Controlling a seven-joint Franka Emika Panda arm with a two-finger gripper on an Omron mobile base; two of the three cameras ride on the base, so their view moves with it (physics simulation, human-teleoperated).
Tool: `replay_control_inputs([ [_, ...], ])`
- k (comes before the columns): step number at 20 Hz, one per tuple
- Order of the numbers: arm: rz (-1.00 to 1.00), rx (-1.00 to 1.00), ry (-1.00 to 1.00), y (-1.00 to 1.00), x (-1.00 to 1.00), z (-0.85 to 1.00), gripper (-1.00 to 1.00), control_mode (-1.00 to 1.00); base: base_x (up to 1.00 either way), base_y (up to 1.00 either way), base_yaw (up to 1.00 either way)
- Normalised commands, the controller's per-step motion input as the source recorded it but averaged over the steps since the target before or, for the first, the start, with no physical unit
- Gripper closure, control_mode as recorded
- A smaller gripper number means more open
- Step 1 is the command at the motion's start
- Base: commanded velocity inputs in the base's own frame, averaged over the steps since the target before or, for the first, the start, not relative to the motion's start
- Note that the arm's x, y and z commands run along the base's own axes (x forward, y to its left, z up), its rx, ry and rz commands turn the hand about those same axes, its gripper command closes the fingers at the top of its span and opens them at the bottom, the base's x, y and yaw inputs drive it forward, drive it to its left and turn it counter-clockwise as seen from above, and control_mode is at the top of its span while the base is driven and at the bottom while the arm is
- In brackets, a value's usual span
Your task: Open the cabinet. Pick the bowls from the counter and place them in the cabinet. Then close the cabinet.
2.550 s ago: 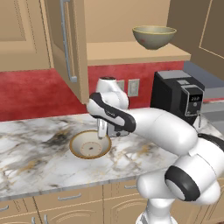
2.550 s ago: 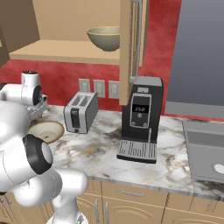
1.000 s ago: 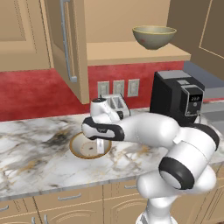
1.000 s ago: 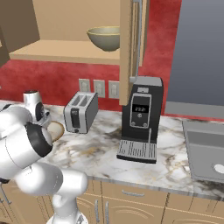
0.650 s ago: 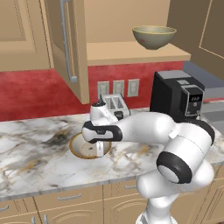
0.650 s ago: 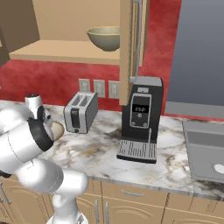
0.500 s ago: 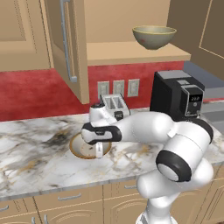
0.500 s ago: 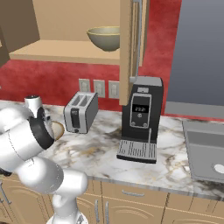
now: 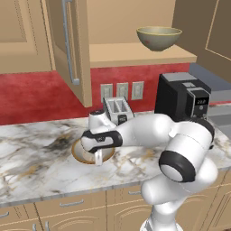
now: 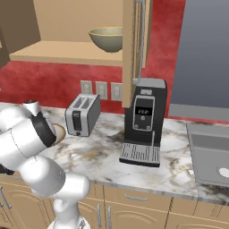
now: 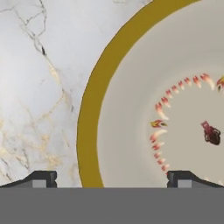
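Hand (image 11: 109, 177) hovering spread over tan rim of shallow cream-inside bowl (image 9: 85, 154), sitting on veined white marble countertop (image 9: 36, 158). Deeper olive-yellow bowl (image 9: 159, 38) resting inside open tan wooden cabinet (image 9: 135, 54).

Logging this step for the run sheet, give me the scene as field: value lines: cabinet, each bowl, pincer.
cabinet: cabinet doors open
olive bowl: olive bowl sits on the cabinet shelf
tan-rimmed bowl: tan-rimmed bowl on the counter, in front of the toaster
pincer: pincer open, fingertips straddling the tan rim, one outside, one over the cream inside
held: nothing gripped yet
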Motion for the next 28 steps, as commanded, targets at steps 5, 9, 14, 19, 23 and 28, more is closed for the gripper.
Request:
replay_control_inputs([
  [5, 0.00, 0.00, 0.00, 0.11, 0.00, -0.21, -1.00, -1.00, 0.00, 0.00, 0.00],
  [9, 0.00, 0.00, 0.00, 0.08, 0.00, -0.16, -1.00, -1.00, 0.00, 0.00, 0.00],
  [14, 0.00, 0.00, 0.00, 0.09, 0.00, -0.10, -1.00, -1.00, 0.00, 0.00, 0.00],
  [19, 0.00, 0.00, 0.00, 0.06, 0.00, -0.08, -1.00, -1.00, 0.00, 0.00, 0.00],
  [23, 0.00, 0.00, 0.00, 0.05, 0.00, -0.06, -1.00, -1.00, 0.00, 0.00, 0.00],
  [28, 0.00, 0.00, 0.01, 0.00, 0.03, -0.05, 1.00, -1.00, 0.00, 0.00, 0.00],
])
